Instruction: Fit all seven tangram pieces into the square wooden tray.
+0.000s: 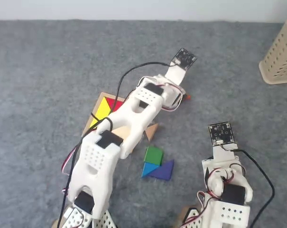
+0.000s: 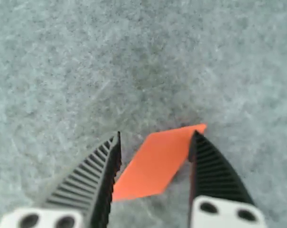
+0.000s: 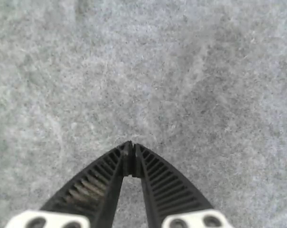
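An orange parallelogram piece (image 2: 155, 164) lies flat on the grey carpet between the fingers of my left gripper (image 2: 157, 137), which is open with a fingertip close to each end of it. In the high view that arm stretches over the wooden tray (image 1: 103, 95), and a sliver of the orange piece (image 1: 187, 97) shows beside the gripper. The tray holds a yellow piece (image 1: 103, 108) and a red piece (image 1: 117, 105); the arm hides the rest of it. A tan triangle (image 1: 152, 130), green square (image 1: 153, 155), blue triangle (image 1: 148, 169) and purple triangle (image 1: 164, 170) lie loose on the carpet. My right gripper (image 3: 129, 159) is shut on nothing above bare carpet.
A beige slatted basket (image 1: 280, 52) stands at the far right edge. The right arm (image 1: 226, 190) sits at the near right, apart from the loose pieces. Open carpet lies beyond and left of the tray.
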Action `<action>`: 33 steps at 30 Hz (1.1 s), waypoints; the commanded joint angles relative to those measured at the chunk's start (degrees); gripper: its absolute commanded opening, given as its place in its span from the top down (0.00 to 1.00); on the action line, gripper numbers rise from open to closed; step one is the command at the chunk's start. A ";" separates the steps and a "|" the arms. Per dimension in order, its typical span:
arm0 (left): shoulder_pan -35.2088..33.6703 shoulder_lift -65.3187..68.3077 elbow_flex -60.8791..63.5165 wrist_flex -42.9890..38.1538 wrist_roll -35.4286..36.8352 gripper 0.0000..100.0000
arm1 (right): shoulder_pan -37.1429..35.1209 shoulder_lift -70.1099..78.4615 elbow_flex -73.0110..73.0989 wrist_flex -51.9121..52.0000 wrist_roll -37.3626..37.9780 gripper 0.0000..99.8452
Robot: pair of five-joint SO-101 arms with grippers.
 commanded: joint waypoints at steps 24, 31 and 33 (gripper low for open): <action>-0.09 7.47 -18.51 19.69 9.14 0.73 | 0.66 -0.84 0.35 -0.75 0.62 0.99; 0.97 7.03 -19.03 31.82 9.05 0.73 | 0.66 -0.84 0.35 -0.75 0.62 0.99; 1.58 7.21 -20.79 38.51 9.05 0.73 | 0.66 -0.84 0.35 -0.75 0.62 0.99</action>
